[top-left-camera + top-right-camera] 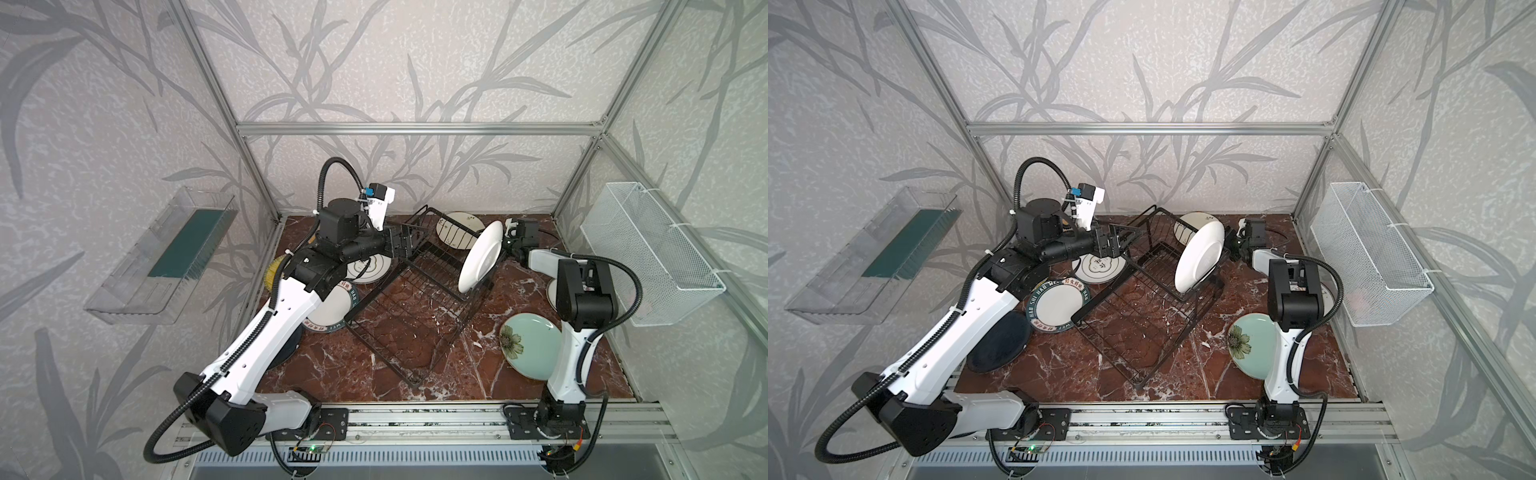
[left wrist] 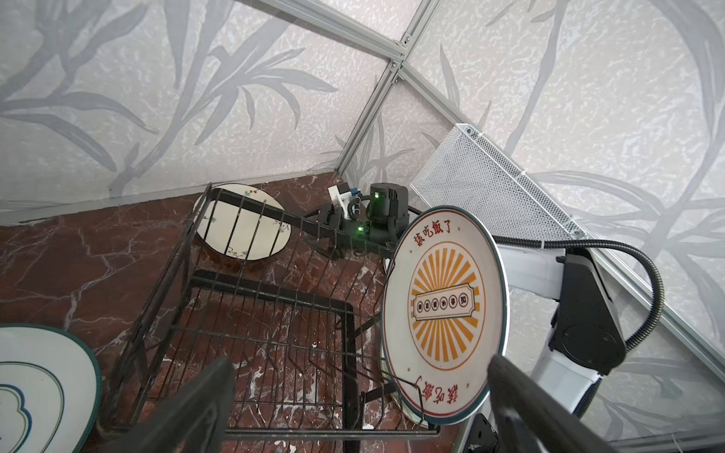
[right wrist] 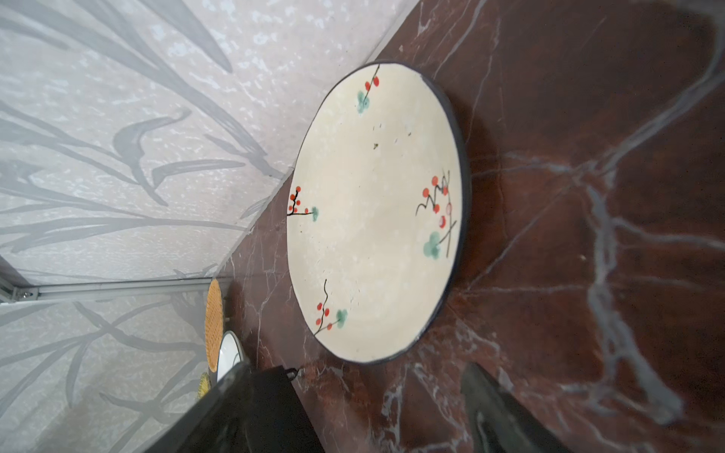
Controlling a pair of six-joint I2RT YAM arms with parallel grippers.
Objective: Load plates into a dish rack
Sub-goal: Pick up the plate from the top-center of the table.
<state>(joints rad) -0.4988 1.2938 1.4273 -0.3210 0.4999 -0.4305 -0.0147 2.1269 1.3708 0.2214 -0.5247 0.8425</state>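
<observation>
The black wire dish rack (image 1: 415,320) lies slantwise on the marble table. A white sunburst plate (image 2: 443,313) stands upright in its slot bars and shows its plain back (image 1: 482,255) in both top views. My left gripper (image 1: 409,243) hovers open at the rack's far-left end. Its fingers (image 2: 196,404) straddle empty air, and the plate's rim is well away from both of them. My right gripper (image 1: 510,245) is just behind the standing plate, open (image 3: 368,408) and empty, facing a cream berry plate (image 3: 376,211) flat on the table.
Loose plates lie flat: a cloud-emblem one (image 1: 370,268), a lettered green-banded one (image 1: 332,309), a black one (image 1: 998,343), a woven orange one (image 1: 274,270) and a teal flower one (image 1: 528,345). A clear bin (image 1: 166,257) and a white mesh basket (image 1: 652,257) hang on the side walls.
</observation>
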